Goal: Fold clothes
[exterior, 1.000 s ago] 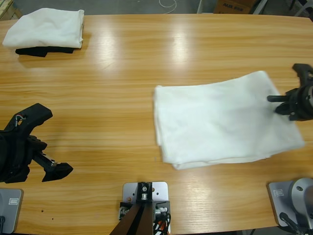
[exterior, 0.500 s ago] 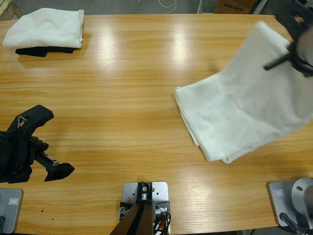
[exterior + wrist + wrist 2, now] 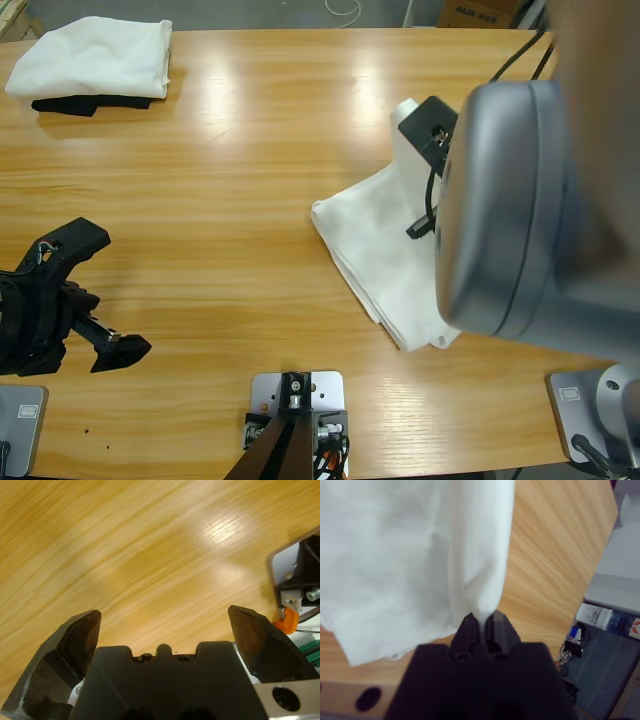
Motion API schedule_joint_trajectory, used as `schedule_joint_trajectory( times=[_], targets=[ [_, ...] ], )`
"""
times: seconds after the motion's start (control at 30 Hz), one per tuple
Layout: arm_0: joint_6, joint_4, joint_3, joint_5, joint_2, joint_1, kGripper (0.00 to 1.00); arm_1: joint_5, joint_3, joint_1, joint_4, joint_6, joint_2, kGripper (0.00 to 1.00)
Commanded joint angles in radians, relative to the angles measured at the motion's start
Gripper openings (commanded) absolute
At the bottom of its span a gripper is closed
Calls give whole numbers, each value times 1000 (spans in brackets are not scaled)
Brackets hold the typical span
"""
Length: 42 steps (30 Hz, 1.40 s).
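Observation:
A folded white T-shirt (image 3: 375,245) lies on the right half of the wooden table (image 3: 240,150), with one edge raised off the surface. My right gripper (image 3: 482,622) is shut on that raised edge, and the cloth (image 3: 420,550) hangs away from its jaws over the table. From above, the right arm's big silver elbow (image 3: 520,200) hides the shirt's right part. My left gripper (image 3: 110,295) stays low at the table's near left, open and holding nothing; its wrist view shows the left gripper (image 3: 162,615) over bare wood.
A stack of folded clothes (image 3: 95,55), white on top of black, sits at the far left corner. Beyond the table edge in the right wrist view stand a grey case (image 3: 620,575) and a bottle (image 3: 615,622) on the floor.
The right gripper has lifted the shirt's right edge and carried it up and leftward over the shirt. Its elbow now fills the right side. The left arm has barely moved.

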Motion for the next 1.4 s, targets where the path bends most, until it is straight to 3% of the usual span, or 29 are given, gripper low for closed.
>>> schedule_joint_trajectory(
  times=[0.03,0.27,0.97,1.0,1.03,1.07,1.1,1.4],
  targets=[
    [-14,-15,37,18,-2,-1,996,146,72,28,-164,-30,22,0],
    [-18,-15,42,18,-3,-5,996,294,177,28,-371,-65,-52,0],
    [-21,-35,48,18,2,-11,996,538,364,28,-714,-82,-69,0],
    [-21,-35,49,18,2,-11,996,543,368,28,-723,-75,-70,167],
    [-22,-35,51,18,2,-11,996,546,370,28,-729,-67,-70,648],
    [-23,-35,52,18,2,-11,996,548,371,28,-733,-65,-74,884],
    [-23,-35,53,18,2,-11,996,559,376,28,-749,-66,-81,976],
    [-22,-40,55,23,3,-14,996,512,392,28,-757,-67,-302,998]
  ],
)
